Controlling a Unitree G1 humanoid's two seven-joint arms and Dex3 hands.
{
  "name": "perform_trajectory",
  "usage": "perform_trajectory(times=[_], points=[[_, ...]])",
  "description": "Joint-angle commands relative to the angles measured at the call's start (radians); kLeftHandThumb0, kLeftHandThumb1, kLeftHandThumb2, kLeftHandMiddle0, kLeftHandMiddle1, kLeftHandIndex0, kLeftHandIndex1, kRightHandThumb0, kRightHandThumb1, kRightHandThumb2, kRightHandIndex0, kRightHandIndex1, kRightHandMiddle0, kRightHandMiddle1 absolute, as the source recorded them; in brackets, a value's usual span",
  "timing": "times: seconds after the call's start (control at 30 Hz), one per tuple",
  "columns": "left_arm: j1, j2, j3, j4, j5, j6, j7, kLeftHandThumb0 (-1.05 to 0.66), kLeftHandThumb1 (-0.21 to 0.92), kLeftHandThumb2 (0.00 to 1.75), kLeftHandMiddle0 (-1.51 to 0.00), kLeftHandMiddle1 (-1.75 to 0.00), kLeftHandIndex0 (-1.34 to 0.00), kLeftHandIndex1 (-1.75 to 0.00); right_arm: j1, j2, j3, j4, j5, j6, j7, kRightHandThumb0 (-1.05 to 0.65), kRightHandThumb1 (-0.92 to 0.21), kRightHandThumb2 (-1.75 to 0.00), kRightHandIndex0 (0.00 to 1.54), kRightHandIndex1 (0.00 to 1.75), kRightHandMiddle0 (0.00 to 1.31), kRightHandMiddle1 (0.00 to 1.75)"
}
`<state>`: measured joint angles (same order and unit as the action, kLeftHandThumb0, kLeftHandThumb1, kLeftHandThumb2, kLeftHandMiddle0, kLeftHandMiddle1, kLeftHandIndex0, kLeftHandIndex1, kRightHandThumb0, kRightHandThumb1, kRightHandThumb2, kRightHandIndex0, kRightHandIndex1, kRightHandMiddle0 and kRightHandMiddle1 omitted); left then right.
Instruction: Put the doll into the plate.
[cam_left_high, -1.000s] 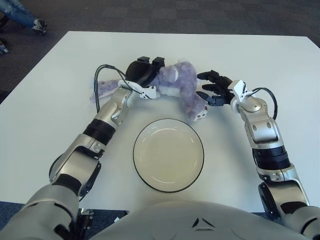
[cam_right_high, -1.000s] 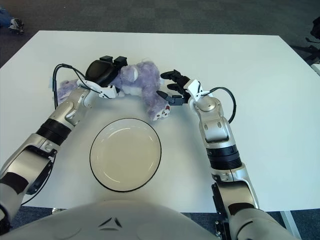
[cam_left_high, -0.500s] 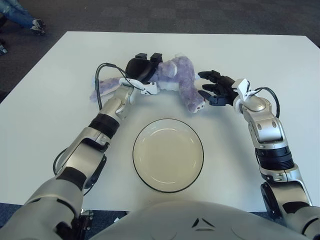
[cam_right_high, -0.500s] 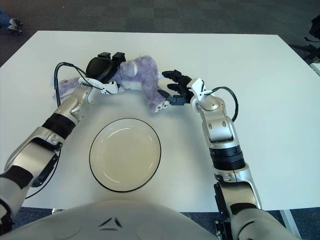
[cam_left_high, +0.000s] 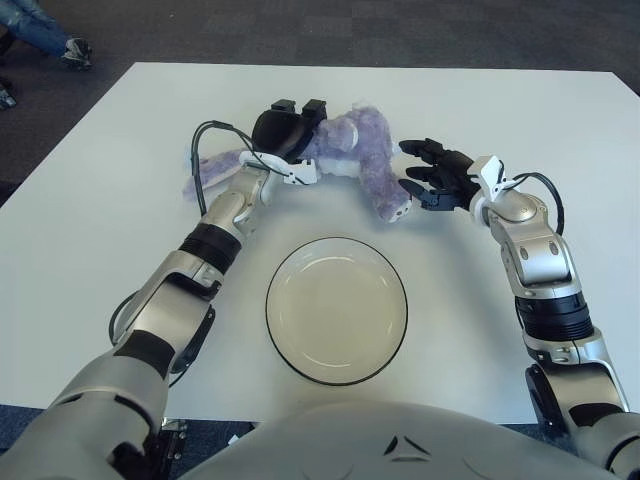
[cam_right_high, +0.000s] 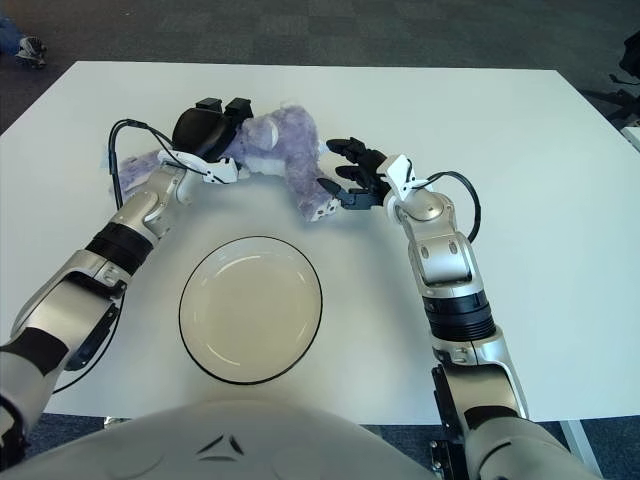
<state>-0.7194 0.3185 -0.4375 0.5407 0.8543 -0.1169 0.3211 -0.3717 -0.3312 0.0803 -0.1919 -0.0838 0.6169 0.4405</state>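
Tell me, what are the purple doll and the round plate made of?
The doll looks like soft plush fabric: its lilac surface is fuzzy and it sags where the left hand grips it. The plate looks hard and smooth, probably glazed ceramic or plastic: cream with a thin dark rim and a faint sheen.

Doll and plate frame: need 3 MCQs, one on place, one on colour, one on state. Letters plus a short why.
1. Where is the doll relative to the plate?
A. inside it
B. on the table beyond its far rim
C. under it

2. What colour is the doll?
A. purple
B. green
C. red

3. What is the state of the plate?
A. empty
B. holding the doll
C. upside down

Answers: 1 B, the doll lies past the plate's far edge, between the left hand and the right hand. 2 A, its plush is lilac-purple. 3 A, only the plate's bare cream surface shows inside its dark rim.
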Motion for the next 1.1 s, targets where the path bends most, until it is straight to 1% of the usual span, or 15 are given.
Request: perform_trajectory(times=[0.0,0.1,0.2,0.37,0.5,0.67,0.93,1.03,1.07], points=[[0.003,0.035,0.025,-0.093,0.002,0.01,-0.015,0.0,-0.11,1.75,-0.94,-1.75,-0.78,-1.58,0.016,-0.004,-0.033,0.013,0.023,-0.004,-0.018,-0.8,-0.72,-0.63,0.0,0.55,0.0,0.27],[0.029,0.051,0.041,-0.175,-0.004,0.026,-0.054,0.0,-0.09,1.75,-0.92,-1.75,-0.73,-1.65,0.024,0.0,-0.047,0.02,0.035,-0.011,-0.027,-0.77,-0.69,-0.65,0.0,0.6,0.0,0.28],[0.047,0.059,0.051,-0.222,-0.008,0.035,-0.077,0.0,-0.07,1.75,-0.91,-1.75,-0.69,-1.71,0.027,0.001,-0.054,0.033,0.046,-0.02,-0.033,-0.73,-0.65,-0.69,0.0,0.62,0.0,0.29],[0.08,0.071,0.072,-0.307,-0.022,0.05,-0.127,0.0,-0.06,1.75,-0.9,-1.74,-0.66,-1.74,0.024,-0.004,-0.051,0.043,0.049,-0.024,-0.035,-0.71,-0.62,-0.72,0.0,0.6,0.0,0.32],[0.122,0.085,0.091,-0.419,-0.033,0.081,-0.207,0.0,-0.06,1.75,-0.91,-1.74,-0.66,-1.75,0.019,-0.011,-0.044,0.054,0.046,-0.031,-0.031,-0.7,-0.6,-0.74,0.0,0.61,0.0,0.36],[0.141,0.091,0.101,-0.473,-0.029,0.103,-0.259,0.0,-0.06,1.75,-0.9,-1.74,-0.65,-1.75,0.016,-0.016,-0.039,0.058,0.046,-0.038,-0.025,-0.7,-0.59,-0.75,0.0,0.62,0.0,0.39],[0.167,0.107,0.127,-0.55,-0.038,0.125,-0.342,0.0,-0.06,1.75,-0.9,-1.75,-0.66,-1.74,0.013,-0.022,-0.034,0.057,0.047,-0.035,-0.016,-0.66,-0.55,-0.79,0.0,0.57,0.0,0.35],[0.18,0.109,0.138,-0.582,-0.041,0.135,-0.367,0.0,-0.06,1.75,-0.9,-1.75,-0.67,-1.74,0.014,-0.023,-0.035,0.054,0.046,-0.032,-0.016,-0.64,-0.53,-0.82,0.0,0.59,0.0,0.4],[0.192,0.112,0.149,-0.615,-0.05,0.142,-0.386,0.0,-0.06,1.75,-0.9,-1.75,-0.67,-1.74,0.018,-0.026,-0.036,0.057,0.041,-0.042,-0.021,-0.64,-0.52,-0.83,0.0,0.59,0.0,0.4]])
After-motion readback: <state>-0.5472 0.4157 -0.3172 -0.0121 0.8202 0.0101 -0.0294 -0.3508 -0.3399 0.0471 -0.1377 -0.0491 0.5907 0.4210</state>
